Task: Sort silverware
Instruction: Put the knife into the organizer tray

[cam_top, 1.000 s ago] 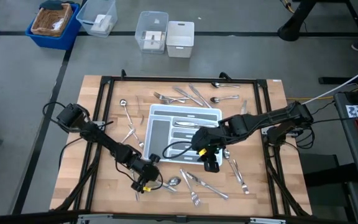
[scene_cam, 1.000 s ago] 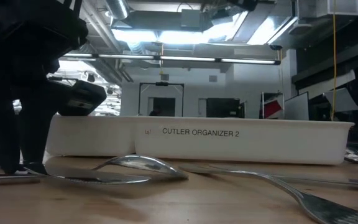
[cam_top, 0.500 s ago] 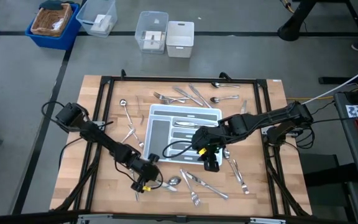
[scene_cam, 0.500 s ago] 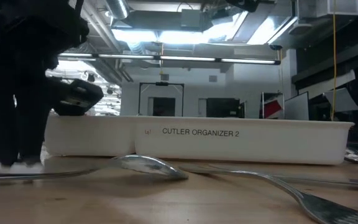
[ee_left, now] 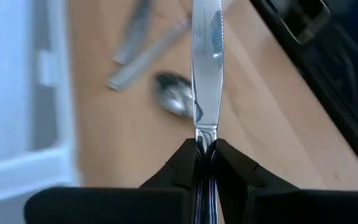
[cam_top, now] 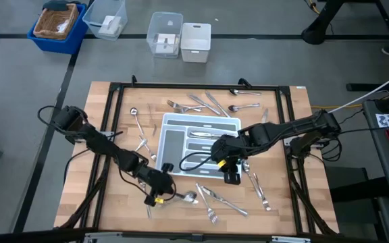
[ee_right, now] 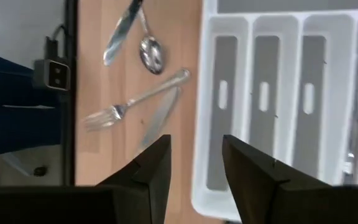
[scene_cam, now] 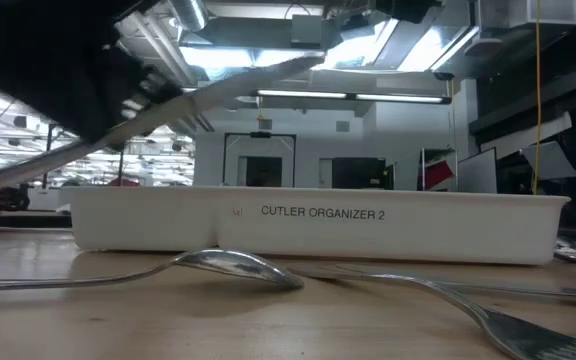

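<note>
Left end effector (ee_left: 205, 149): I see it pinched tight on the handle of a table knife (ee_left: 207, 62); in the high view it sits at lower centre-left of the frame (cam_top: 155, 196), just off the organizer's lower-left corner.
Table knife: held clear of the bench; in the low view it runs tilted across the upper left (scene_cam: 168, 105), above the organizer wall.
Right end effector (ee_right: 194, 162): fingers partly open with nothing between them; in the high view I place it at centre (cam_top: 231, 177), at the organizer's lower-right corner.
Cutlery organizer (cam_top: 169, 121): white tray with grey compartments at the middle of the bench, a few pieces already lying in its right-hand slots; its front wall (scene_cam: 468, 235) spans the low view.
Loose silverware: one cluster above the tray (cam_top: 201, 102), another below it (cam_top: 215, 199), a few pieces to its left (cam_top: 139, 135).
Spoon (scene_cam: 233, 268): lying bowl-down on the bench, low-view foreground.
Bench (cam_top: 80, 189): bare wood, lower left of the high view.
</note>
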Controlling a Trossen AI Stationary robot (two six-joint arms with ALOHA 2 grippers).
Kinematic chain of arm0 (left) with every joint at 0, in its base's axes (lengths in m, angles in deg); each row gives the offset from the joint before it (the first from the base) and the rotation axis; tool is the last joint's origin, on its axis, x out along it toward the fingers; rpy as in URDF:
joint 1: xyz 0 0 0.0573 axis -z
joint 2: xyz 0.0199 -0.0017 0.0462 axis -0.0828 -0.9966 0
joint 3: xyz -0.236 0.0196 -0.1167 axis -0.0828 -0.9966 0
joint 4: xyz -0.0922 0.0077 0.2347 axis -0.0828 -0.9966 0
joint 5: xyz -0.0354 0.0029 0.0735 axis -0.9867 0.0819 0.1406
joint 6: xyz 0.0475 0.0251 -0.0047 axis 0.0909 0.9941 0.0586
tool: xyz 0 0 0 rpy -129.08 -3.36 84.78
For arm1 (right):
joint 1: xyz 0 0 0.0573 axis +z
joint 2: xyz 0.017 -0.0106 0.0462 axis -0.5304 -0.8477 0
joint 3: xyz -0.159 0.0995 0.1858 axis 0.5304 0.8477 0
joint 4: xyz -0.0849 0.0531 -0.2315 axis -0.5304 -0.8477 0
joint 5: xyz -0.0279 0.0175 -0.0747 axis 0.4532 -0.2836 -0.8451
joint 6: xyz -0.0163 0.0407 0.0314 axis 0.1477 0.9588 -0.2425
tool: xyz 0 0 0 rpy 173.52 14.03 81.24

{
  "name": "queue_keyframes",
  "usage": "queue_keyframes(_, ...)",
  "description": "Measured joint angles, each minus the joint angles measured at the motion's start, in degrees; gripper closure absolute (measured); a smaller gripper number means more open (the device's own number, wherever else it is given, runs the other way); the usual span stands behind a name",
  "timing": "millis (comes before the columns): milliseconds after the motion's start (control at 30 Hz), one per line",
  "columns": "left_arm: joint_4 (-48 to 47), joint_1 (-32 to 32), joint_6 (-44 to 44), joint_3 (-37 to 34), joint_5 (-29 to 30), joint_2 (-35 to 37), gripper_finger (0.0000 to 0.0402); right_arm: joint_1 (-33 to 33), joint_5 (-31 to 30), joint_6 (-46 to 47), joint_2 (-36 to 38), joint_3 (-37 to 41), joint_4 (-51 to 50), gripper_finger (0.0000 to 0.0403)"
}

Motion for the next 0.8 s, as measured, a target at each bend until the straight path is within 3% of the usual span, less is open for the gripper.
queue_keyframes(333, 2.09, -9.49, 4.96, 0.04, 6.76, 5.61, 0.037, 0.0, -7.73, 0.1, 4.45, 0.02, -6.85, 0.0256)
queue_keyframes(800, 21.69, -29.43, 22.46, 0.09, 6.84, 5.72, 0.0367, 0.0, -22.19, 1.64, 11.95, 0.02, -15.14, 0.0256)
